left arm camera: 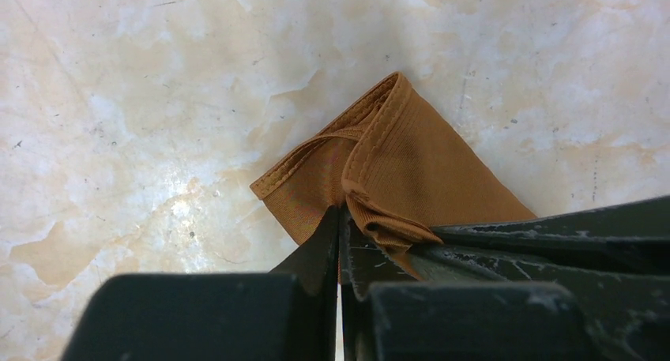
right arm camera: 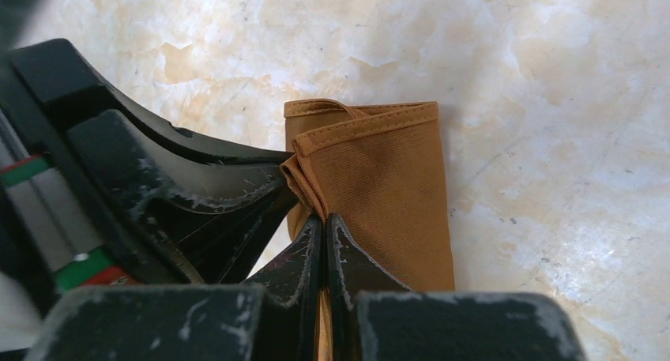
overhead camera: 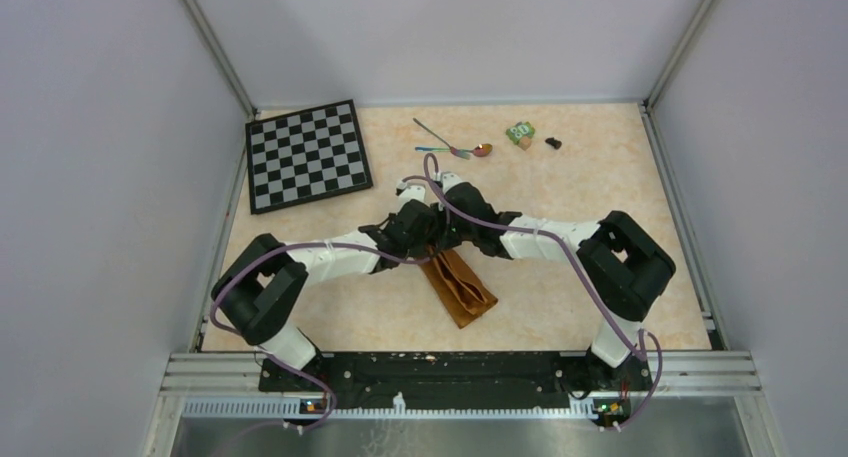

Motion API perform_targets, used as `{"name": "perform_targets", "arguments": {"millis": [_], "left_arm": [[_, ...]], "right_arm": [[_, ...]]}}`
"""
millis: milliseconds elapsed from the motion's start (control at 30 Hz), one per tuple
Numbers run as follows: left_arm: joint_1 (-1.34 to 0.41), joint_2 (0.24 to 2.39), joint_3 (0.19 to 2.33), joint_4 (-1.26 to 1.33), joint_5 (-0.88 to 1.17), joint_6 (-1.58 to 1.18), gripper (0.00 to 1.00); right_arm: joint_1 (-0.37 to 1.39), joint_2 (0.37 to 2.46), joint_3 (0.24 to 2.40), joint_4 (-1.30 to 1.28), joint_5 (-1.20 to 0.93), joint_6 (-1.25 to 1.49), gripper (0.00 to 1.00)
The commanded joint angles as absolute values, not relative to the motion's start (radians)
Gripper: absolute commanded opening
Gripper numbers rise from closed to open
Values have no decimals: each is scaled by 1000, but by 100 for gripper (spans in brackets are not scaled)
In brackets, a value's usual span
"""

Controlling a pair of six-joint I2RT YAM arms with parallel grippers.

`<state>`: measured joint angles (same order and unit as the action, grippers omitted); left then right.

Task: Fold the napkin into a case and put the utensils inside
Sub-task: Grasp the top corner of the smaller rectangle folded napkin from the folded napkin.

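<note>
left pincer (left arm camera: 341,223) and right pincer (right arm camera: 324,227) both pinched tight on the hemmed end of the napkin (overhead camera: 462,289), which lies folded narrow on the desk (overhead camera: 620,167) right under them. it looks thin, limp and slippery, so you'd grip hems, not mid-cloth. utensils (overhead camera: 455,149) lie well beyond both.

Overhead view; two close-ups on napkin (left arm camera: 411,163)

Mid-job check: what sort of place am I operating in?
Probably a lab robot test cell: plain white walls in aluminium framing enclose a marble-patterned tabletop, with props like a chessboard, spoon and napkin on it.
</note>
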<state>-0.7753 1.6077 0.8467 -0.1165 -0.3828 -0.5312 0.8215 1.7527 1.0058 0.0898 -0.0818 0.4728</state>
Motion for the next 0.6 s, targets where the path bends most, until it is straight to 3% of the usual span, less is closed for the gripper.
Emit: {"name": "perform_targets", "arguments": {"millis": [0, 567], "left_arm": [[-783, 1508, 791, 16, -386, -521, 0], [-782, 1416, 681, 128, -378, -540, 0]], "right_arm": [[821, 1720, 993, 120, -132, 463, 0], [835, 1767, 945, 92, -152, 460, 0]]}}
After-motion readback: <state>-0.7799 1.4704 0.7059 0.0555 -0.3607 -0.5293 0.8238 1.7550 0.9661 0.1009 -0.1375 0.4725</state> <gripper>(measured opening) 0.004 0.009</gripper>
